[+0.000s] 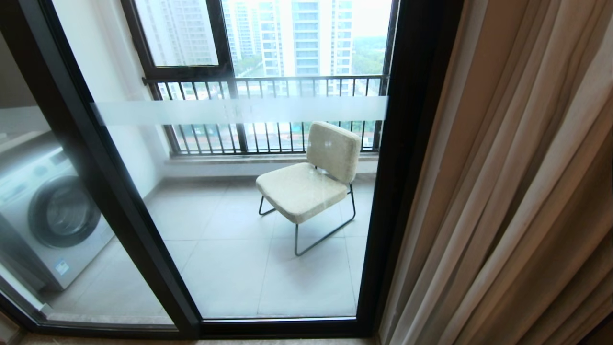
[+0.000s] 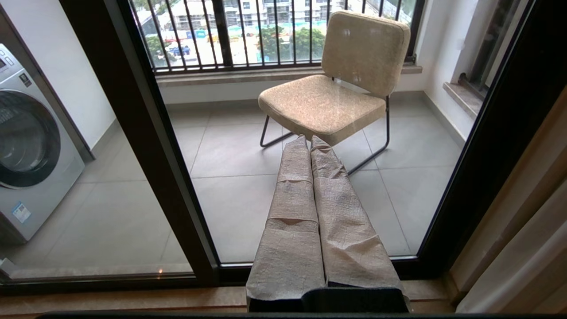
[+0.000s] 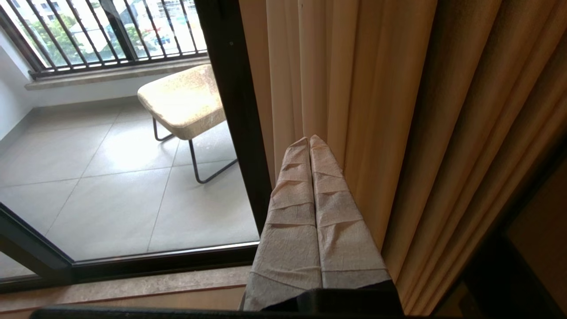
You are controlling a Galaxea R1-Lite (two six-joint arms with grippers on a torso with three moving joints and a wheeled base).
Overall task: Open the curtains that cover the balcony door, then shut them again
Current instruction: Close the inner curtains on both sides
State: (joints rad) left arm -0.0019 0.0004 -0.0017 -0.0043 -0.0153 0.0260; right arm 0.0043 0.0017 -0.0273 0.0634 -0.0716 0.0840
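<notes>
The curtains [image 1: 517, 191] hang gathered in beige pleats at the right of the head view, beside the black frame. The balcony door [image 1: 239, 110] stands uncovered, its glass crossed by a frosted white band. Neither arm shows in the head view. My left gripper [image 2: 309, 138], wrapped in pale tape, is shut with nothing in it and points at the glass. My right gripper [image 3: 308, 139] is shut too, empty, its tips close to the pleats of the curtains [image 3: 398, 110] just beside the door frame [image 3: 234, 110].
Behind the glass stand a beige chair [image 1: 311, 182] on thin black legs and a washing machine [image 1: 48, 215] at the left. A railed window [image 1: 268, 81] closes the balcony's far side. A stone sill [image 2: 110, 299] runs along the door's foot.
</notes>
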